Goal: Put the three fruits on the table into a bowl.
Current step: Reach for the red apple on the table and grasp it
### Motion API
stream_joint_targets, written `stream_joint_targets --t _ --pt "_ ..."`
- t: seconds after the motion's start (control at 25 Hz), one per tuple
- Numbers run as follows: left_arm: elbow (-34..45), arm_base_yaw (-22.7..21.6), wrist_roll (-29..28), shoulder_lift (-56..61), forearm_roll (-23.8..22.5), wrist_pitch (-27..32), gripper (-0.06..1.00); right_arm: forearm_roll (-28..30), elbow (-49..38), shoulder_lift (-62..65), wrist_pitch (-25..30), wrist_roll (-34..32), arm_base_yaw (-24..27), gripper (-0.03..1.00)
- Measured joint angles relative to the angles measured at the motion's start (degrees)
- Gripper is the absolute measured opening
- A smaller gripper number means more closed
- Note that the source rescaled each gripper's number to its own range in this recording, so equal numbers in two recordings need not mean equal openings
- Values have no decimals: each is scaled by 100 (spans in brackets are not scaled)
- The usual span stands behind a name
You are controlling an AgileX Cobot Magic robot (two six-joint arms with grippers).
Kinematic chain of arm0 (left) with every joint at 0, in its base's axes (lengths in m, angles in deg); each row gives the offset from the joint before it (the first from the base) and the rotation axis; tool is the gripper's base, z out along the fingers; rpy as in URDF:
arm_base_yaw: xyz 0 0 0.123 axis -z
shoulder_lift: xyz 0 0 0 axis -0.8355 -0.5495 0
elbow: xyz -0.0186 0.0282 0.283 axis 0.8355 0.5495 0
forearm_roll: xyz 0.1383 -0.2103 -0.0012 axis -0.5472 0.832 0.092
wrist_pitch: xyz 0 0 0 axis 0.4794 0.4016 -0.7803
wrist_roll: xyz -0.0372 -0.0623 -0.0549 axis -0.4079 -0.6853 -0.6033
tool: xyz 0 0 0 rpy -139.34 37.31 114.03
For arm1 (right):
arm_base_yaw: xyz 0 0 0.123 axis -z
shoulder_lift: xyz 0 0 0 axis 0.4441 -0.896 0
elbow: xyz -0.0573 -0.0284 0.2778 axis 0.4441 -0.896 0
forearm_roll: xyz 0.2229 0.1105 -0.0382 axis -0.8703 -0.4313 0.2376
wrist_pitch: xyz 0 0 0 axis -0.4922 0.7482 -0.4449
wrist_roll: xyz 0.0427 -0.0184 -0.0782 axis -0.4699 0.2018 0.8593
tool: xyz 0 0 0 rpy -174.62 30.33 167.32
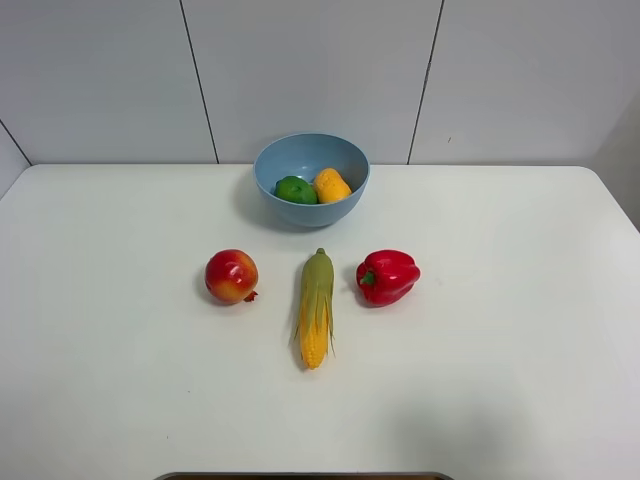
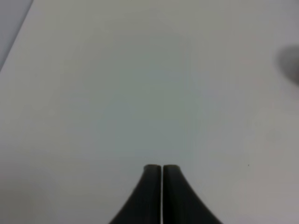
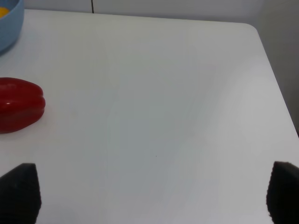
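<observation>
The light-blue bowl [image 1: 311,178] stands at the back middle of the white table [image 1: 520,330]. Inside it lie the green rounded fruit [image 1: 295,190] and the orange-yellow mango-like fruit [image 1: 331,185]. The red-yellow pomegranate-like fruit [image 1: 231,276] rests on the table, in front of the bowl and to its left. Neither arm shows in the exterior high view. My left gripper [image 2: 162,169] is shut and empty over bare table. My right gripper [image 3: 152,193] stands wide open, empty, with the bowl's rim [image 3: 9,28] and a sliver of the mango-like fruit [image 3: 3,11] at that view's edge.
A yellow-green corn cob [image 1: 316,306] lies in the middle of the table, pointing toward the bowl. A glossy red bell pepper [image 1: 387,276] sits to its right, and the bell pepper [image 3: 18,103] also shows in the right wrist view. The table's rounded back right corner [image 3: 250,28] is near.
</observation>
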Motion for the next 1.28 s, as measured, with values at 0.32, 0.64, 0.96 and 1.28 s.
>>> stream_joint_targets --t 0.32,0.64,0.96,1.28 --pt "0 0 0 0 0 0 0 0 0 0 0 0 0 100" --pt "0 0 0 0 0 0 0 0 0 0 0 0 0 100" --pt "0 0 0 0 0 0 0 5 0 0 0 -56 0 100" --pt "0 0 0 0 0 0 0 297 0 0 0 -414 0 61"
